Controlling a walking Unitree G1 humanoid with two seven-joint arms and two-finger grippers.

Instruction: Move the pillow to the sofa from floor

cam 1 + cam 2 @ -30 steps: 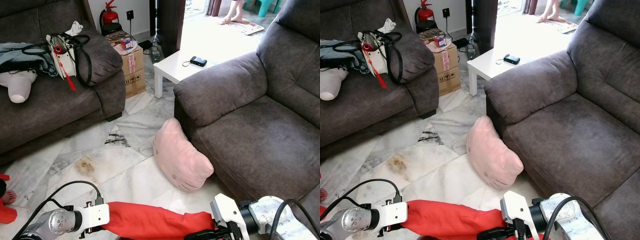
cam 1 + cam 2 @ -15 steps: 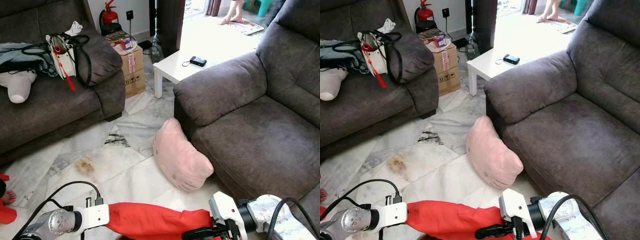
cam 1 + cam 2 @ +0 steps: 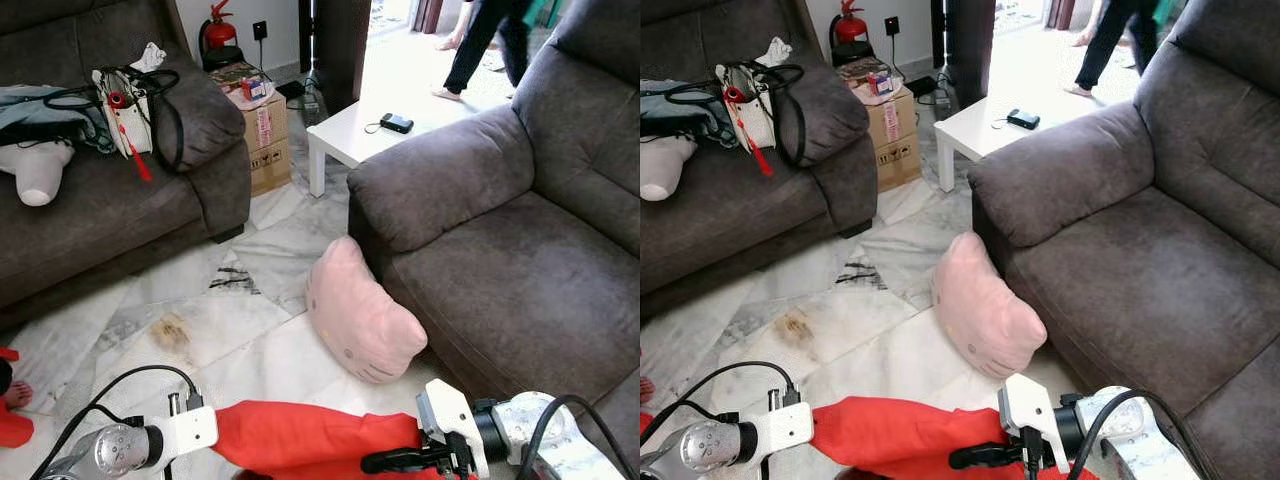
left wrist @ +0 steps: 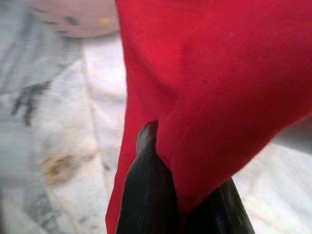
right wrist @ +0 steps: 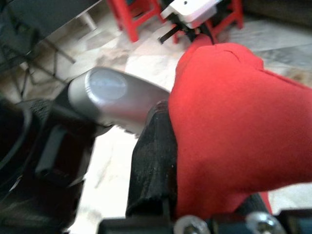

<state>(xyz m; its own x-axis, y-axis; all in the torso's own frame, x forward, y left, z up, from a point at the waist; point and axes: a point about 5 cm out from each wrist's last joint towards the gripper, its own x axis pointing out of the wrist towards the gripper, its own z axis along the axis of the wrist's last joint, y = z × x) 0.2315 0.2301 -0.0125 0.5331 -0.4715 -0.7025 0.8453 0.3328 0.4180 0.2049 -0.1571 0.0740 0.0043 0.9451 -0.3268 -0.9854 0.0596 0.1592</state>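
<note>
Pillow (image 3: 300, 440): red, held low over floor, near the sofa (image 3: 520, 270).
Left gripper (image 4: 178, 195): clamped on red pillow.
Right gripper (image 5: 195, 195): clamped on pillow too.
Risk: uneven lift, fabric slips; pink cushion (image 3: 360, 315) may snag.

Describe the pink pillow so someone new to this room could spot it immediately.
Start at the big grey sofa on the right and follow its near armrest down to the marble floor. Leaning against that sofa's front corner is the pink pillow, pale and rounded with a small stitched face, unlike the red cushion lower down.
</note>
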